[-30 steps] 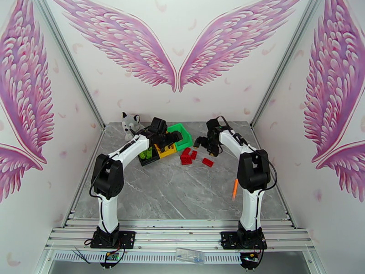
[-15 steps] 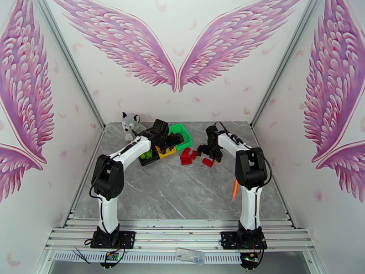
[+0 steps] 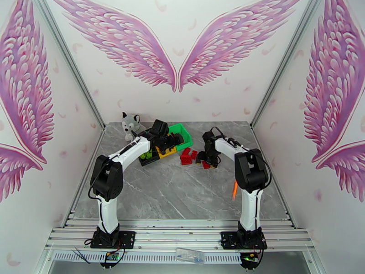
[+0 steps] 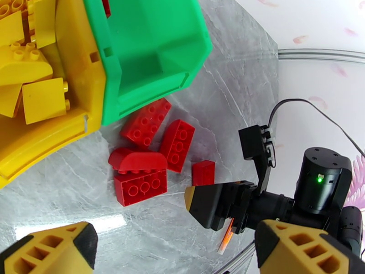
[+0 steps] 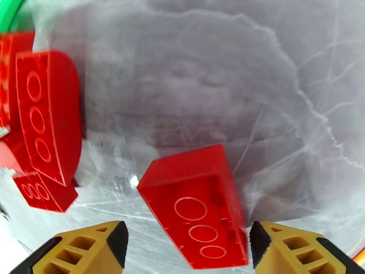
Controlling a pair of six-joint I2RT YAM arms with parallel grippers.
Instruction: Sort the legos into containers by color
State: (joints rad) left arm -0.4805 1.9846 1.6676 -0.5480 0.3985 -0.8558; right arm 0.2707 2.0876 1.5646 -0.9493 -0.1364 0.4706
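Note:
Several red legos (image 3: 187, 156) lie loose on the table right of the containers; in the left wrist view they sit in a cluster (image 4: 146, 156). The joined bins are black (image 3: 145, 160), yellow (image 3: 168, 153) and green (image 3: 184, 133). Green bricks fill the black one, yellow bricks (image 4: 27, 65) the yellow one. My left gripper (image 4: 175, 252) hovers open over the bins (image 3: 172, 141). My right gripper (image 3: 206, 160) is down at the table, its jaws astride a single red brick (image 5: 200, 211). A gap shows at the left finger (image 5: 98, 245).
A plush husky (image 3: 131, 123) sits at the back left behind the bins. A thin orange stick (image 3: 234, 189) lies beside the right arm. The grey marble table (image 3: 173, 192) stretches toward the arm bases.
My right gripper swung left and down onto the lone red brick, and its jaws narrowed around it. The left arm barely moved.

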